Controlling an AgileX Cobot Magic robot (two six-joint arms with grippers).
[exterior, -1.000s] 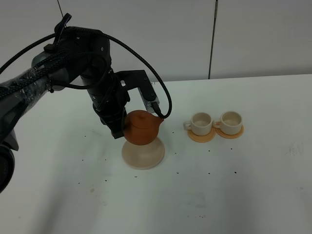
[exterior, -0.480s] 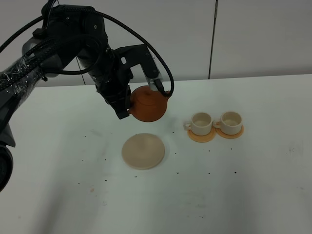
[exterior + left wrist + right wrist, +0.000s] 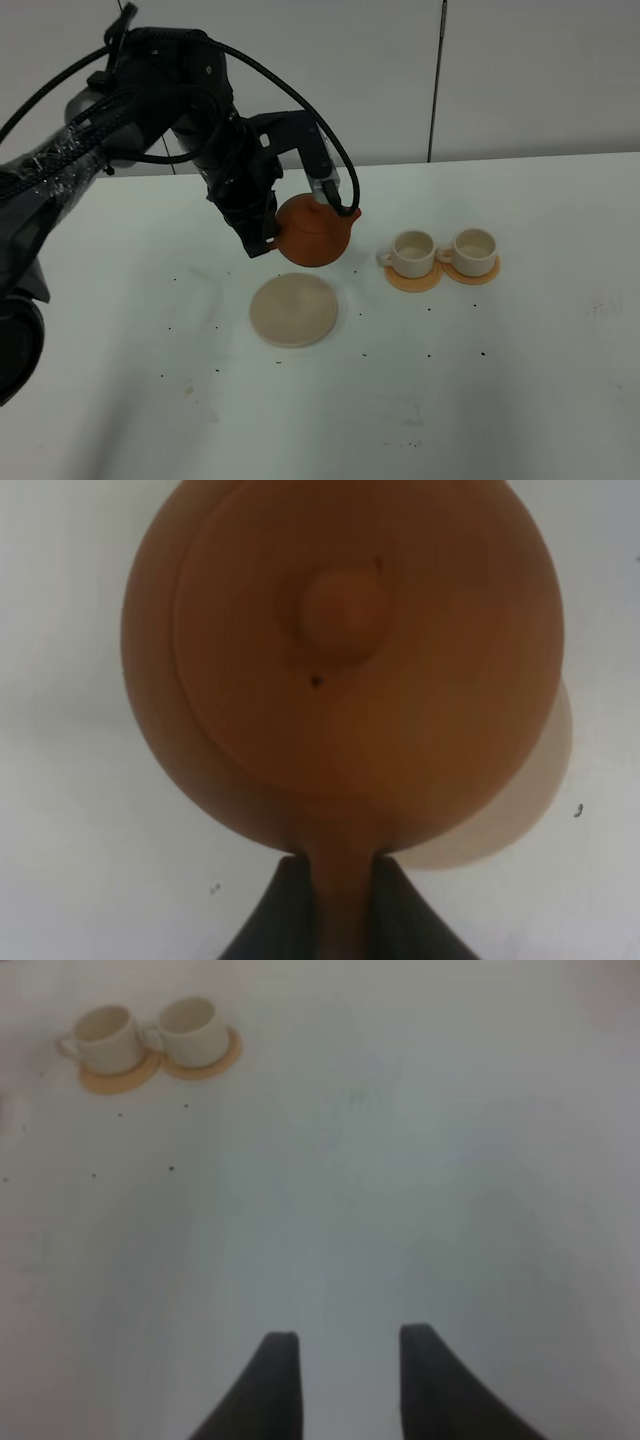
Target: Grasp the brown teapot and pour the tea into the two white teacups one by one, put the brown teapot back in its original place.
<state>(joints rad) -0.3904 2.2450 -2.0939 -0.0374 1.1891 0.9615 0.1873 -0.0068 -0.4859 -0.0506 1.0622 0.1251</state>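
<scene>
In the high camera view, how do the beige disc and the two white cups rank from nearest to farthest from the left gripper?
1. Beige disc, lying almost under the left gripper.
2. Inner white cup, right of the disc.
3. Outer white cup, at the far right.

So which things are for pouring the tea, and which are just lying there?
For the job: brown teapot, left pincer holding it, two white teacups, pale round disc.
Just there: orange coasters under the cups, dark specks on the table, empty right pincer.
</scene>
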